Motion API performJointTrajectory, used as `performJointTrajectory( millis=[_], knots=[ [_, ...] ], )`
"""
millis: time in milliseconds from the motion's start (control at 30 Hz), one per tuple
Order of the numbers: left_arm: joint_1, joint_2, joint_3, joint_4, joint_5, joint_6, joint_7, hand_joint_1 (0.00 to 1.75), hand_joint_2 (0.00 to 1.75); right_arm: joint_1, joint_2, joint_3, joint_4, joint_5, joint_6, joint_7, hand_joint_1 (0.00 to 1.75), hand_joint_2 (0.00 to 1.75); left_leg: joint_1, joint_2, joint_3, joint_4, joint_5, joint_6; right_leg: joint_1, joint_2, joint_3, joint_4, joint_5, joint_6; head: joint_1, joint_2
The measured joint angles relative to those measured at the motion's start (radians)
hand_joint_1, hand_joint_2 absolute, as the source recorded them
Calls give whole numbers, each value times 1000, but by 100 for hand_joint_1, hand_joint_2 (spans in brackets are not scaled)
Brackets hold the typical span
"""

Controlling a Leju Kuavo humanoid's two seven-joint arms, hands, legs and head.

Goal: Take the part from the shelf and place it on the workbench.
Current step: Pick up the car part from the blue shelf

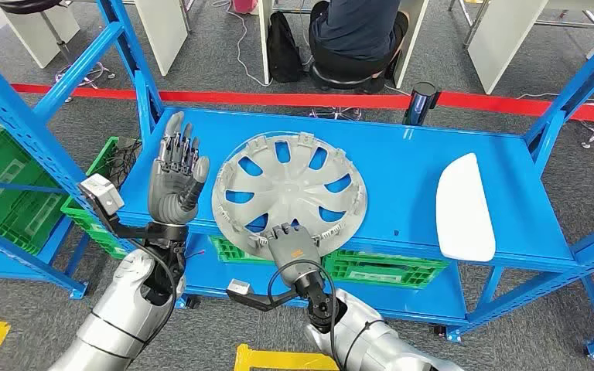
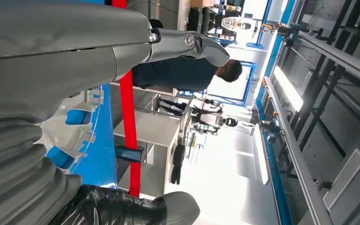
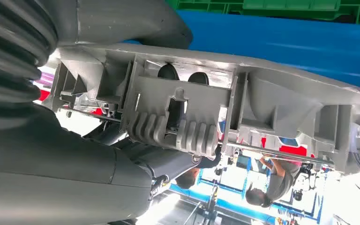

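Fingers (image 3: 168,74) of the right hand (image 1: 290,246) grip the hubcap's (image 1: 289,192) near rim — left hand (image 1: 176,174) spread beside it.

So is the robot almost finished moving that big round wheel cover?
Not yet. The right hand already grips the near rim of the wheel cover, its fingers showing through the rim in the right wrist view. The left hand is raised, holding nothing. The cover is still over the blue shelf; lifting it away and setting it on the workbench remains.
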Motion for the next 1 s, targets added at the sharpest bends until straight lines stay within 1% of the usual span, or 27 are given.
performJointTrajectory(
  millis=[100,167,233,333,400,467,533,600,667,867,1000],
  knots=[
    [0,0,0,0,0,1,0,0,175,6,-4,-14,-16,-2,-1,-16,175,175,0,0,0,0,0,0,0,0,0,0,0,0,0,0],
    [4,0,1,-1,-1,8,0,0,175,20,-8,-39,-42,-17,-2,-50,175,175,0,0,0,0,0,0,0,0,0,0,0,0,0,0],
    [13,1,3,-7,-2,21,1,0,175,46,-10,-82,-79,-44,-3,-111,175,175,0,0,0,0,0,0,0,0,0,0,0,0,0,0],
    [28,4,9,-23,-4,47,5,0,175,89,-10,-173,-137,-101,-6,-233,175,175,0,0,-1,0,0,0,0,0,0,0,0,0,0,0],
    [39,7,16,-38,-8,68,12,0,175,108,-6,-236,-169,-201,-8,-322,175,175,0,0,-1,0,0,0,0,0,0,0,0,0,0,0],
    [50,13,24,-57,-17,89,20,0,175,108,-4,-280,-190,-365,-10,-399,175,175,0,0,0,0,0,0,0,0,0,0,0,0,-1,0],
    [56,18,29,-77,-27,110,34,0,175,95,-9,-296,-216,-530,-12,-435,175,175,1,0,0,0,0,0,1,0,0,0,0,0,-1,0],
    [59,23,33,-96,-37,131,50,0,87,84,-18,-300,-254,-651,-13,-441,175,175,1,0,0,0,1,0,1,0,0,0,1,0,0,0],
    [62,27,35,-113,-48,146,62,0,0,77,-27,-306,-294,-707,-13,-441,175,175,1,0,0,0,1,0,1,0,0,0,2,0,0,0],
    [72,37,36,-154,-73,172,78,0,0,91,-50,-325,-381,-713,-16,-441,175,175,0,0,0,0,2,1,0,0,0,0,2,1,0,0],
    [88,47,36,-199,-100,191,90,0,0,115,-73,-350,-481,-718,-16,-422,175,175,0,0,-1,0,2,1,0,0,0,0,2,1,1,0]
  ],
)
